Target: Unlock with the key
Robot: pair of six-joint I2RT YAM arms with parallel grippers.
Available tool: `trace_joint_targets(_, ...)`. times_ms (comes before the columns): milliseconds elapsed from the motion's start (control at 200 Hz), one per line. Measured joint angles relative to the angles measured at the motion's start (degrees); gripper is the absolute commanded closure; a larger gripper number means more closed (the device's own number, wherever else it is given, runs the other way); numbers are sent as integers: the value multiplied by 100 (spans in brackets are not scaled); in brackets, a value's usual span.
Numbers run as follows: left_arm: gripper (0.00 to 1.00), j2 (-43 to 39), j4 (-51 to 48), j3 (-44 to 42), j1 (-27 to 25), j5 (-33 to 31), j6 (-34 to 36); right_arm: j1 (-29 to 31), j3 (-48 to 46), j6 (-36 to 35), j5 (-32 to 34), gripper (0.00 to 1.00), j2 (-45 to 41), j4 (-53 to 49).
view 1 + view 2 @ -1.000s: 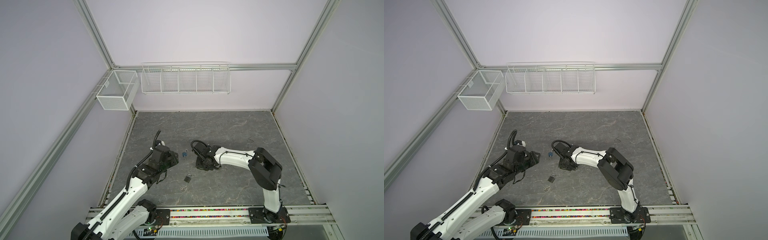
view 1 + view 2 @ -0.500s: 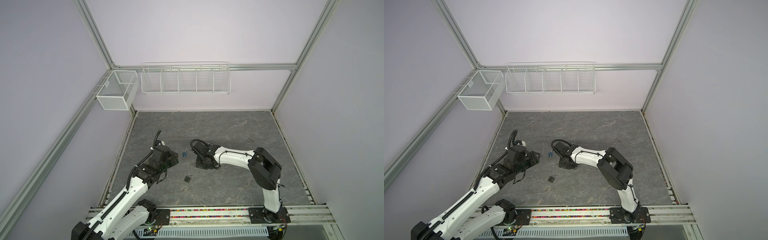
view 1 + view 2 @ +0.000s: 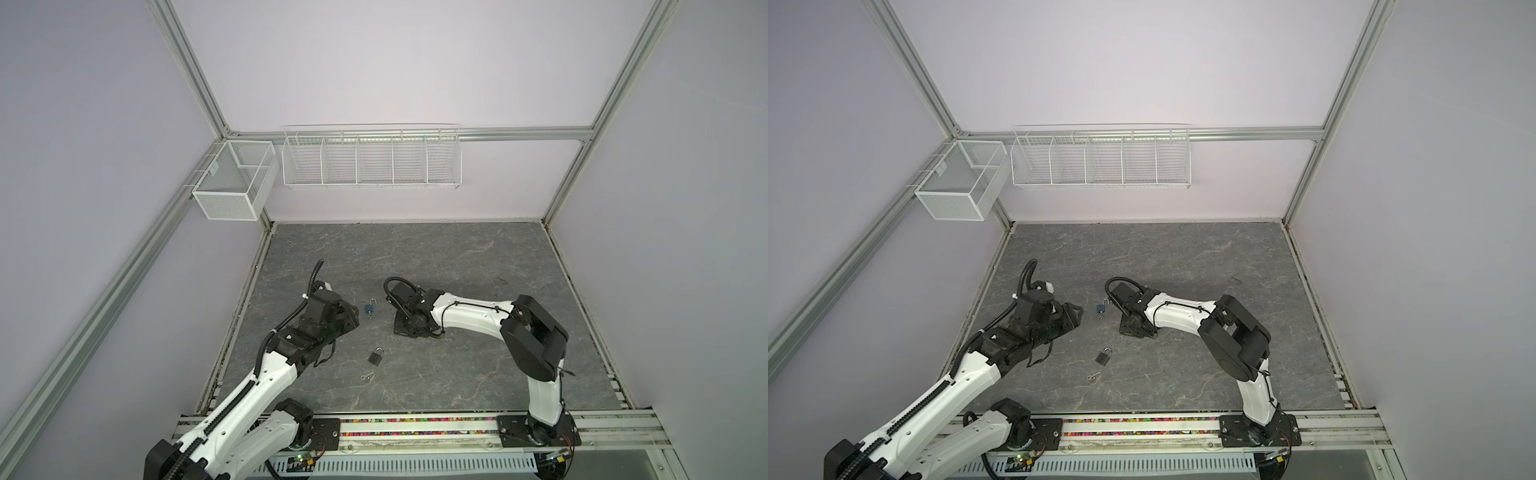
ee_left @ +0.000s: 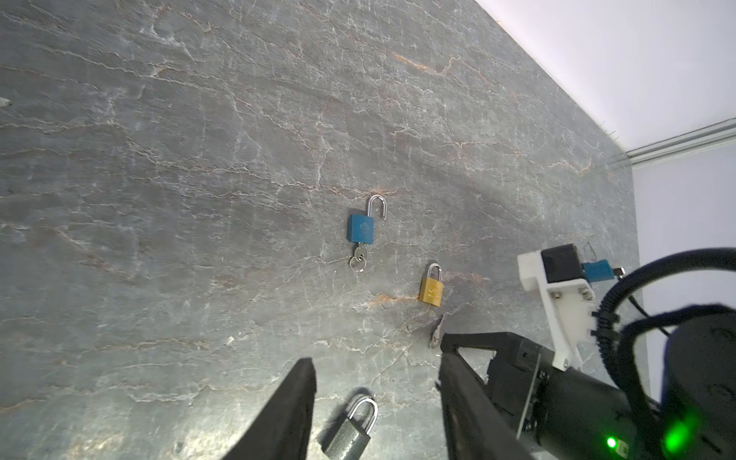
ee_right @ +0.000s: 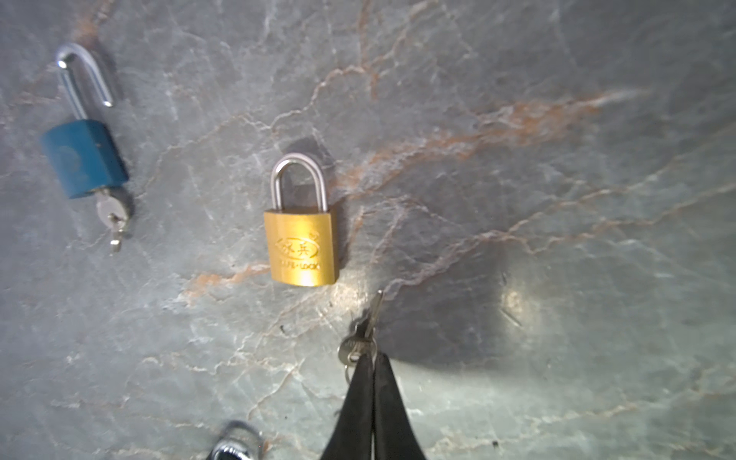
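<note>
- Worktop (image 3: pixel 457 257): grey marbled slab with pale walls around it, carrying three padlocks and their keys.
- Right claw (image 5: pixel 373 358): fingers pressed together, pinching the round head of a key (image 5: pixel 360 340). It sits low over the middle of the worktop.
- Key: held at the claw's tip just above the worktop, with its blade pointing towards the gold padlock but stopping short of it.
- Gold padlock (image 5: pixel 301 249): lies flat with its shackle shut. It is apart from the key and hidden under the right arm in both top views.
- Blue padlock (image 3: pixel 369 308): lies flat between the two claws. Its shackle is sprung open, and an inserted key (image 4: pixel 359 255) sticks out of its base.
- Left claw (image 3: pixel 354 319): fingers apart, gripping nothing, hanging over the worktop left of the blue padlock.
- Grey padlock (image 4: pixel 350 428): lies flat with its shackle shut, nearer the front rail, below the gap in the left claw as its wrist camera sees it.
- Loose key (image 3: pixel 366 377): on the worktop just in front of the grey padlock.
</note>
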Motion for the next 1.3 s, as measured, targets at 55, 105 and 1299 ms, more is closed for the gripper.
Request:
trace_joint_targets(55, 49, -2, 55, 0, 0, 98, -66, -11, -79, -52, -13, 93, -101, 42)
trace_joint_targets(105, 49, -2, 114, 0, 0, 173, -125, -26, -146, -83, -44, 93, -190, 63)
trace_joint_targets(1299, 40, 697, 3692, -1244, -271, 1766, -3405, -232, -601, -435, -573, 93, -1958, -157)
